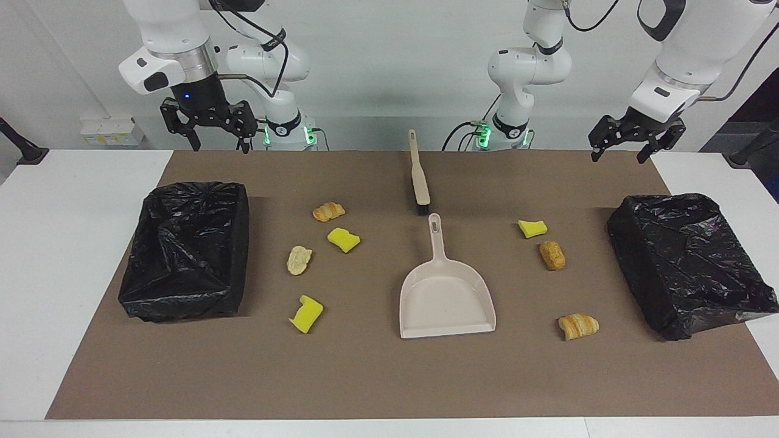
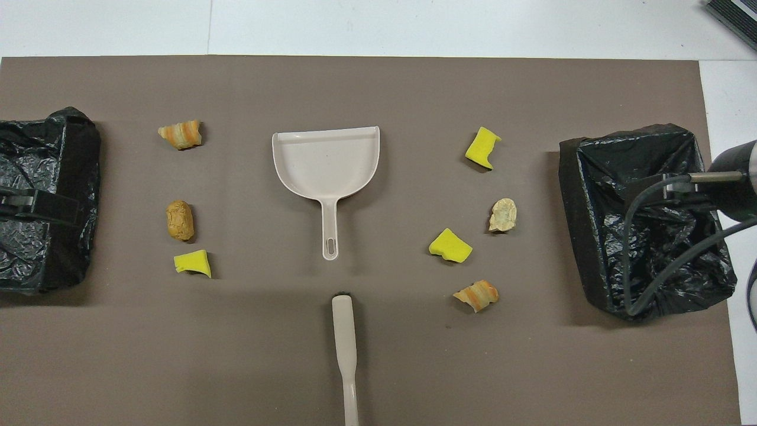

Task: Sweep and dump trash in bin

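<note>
Several trash pieces lie scattered on the brown mat: yellow sponge chunks (image 1: 344,239) (image 1: 306,314) (image 1: 532,228) and golden pastries (image 1: 328,211) (image 1: 299,260) (image 1: 552,255) (image 1: 578,326). Between the two groups rests the beige dustpan (image 1: 446,298), its handle pointing at the robots. The beige brush (image 1: 419,176) lies just nearer to the robots than that handle. One black-lined bin (image 1: 182,307) stands at the right arm's end, another bin (image 1: 639,255) at the left arm's end. My right gripper (image 1: 219,147) and left gripper (image 1: 618,157) both hang open and empty, high above the two bins.
White tabletop (image 1: 73,243) borders the mat (image 1: 377,377) on every side but the robots'. A wide strip of bare mat runs along the edge farthest from the robots. The right arm's cable (image 2: 636,248) hangs over the bin at that end in the overhead view.
</note>
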You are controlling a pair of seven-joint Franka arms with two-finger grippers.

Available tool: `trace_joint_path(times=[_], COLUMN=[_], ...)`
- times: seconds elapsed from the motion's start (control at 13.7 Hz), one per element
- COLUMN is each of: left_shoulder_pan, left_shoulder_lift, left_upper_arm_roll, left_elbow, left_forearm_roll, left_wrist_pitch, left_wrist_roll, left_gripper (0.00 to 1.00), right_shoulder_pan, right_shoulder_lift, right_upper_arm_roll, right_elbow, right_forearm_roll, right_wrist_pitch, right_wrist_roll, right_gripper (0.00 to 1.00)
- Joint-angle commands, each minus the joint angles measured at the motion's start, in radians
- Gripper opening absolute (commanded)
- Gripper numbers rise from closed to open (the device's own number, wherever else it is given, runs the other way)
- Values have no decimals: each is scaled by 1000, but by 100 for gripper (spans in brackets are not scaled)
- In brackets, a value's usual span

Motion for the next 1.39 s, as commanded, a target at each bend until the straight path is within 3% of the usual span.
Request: trace_joint_path(times=[0.0,0.37,0.73,1.1,1.32], left_shoulder_pan=[7,6,6,-54,-182], left_shoulder_lift=[-9,-9,-17,-87,-185], left_upper_arm_roll=[1,3,3,-16,-17], left_elbow=[6,5,-38,-226,-444], left_forearm_roll=[2,-8,-96,-216,-250], left_wrist_pitch=[-22,-43,-53,-39,127], left_wrist_roll=[15,14,20,12,-99], left_gripper=[100,100,100,100,100], right_shoulder_pan=[-13,-14,-14,-17,-27], right_shoulder_lift=[-26,-24,-24,-23,-24], right_upper_arm_roll=[5,5,5,5,5], right_elbow=[-32,-30,-30,-30,-30], right_forearm_roll=[20,20,22,22,22], right_wrist_pitch=[13,15,12,13,8], right_wrist_roll=[-29,-26,-29,-30,-32], right_gripper=[100,100,100,100,100])
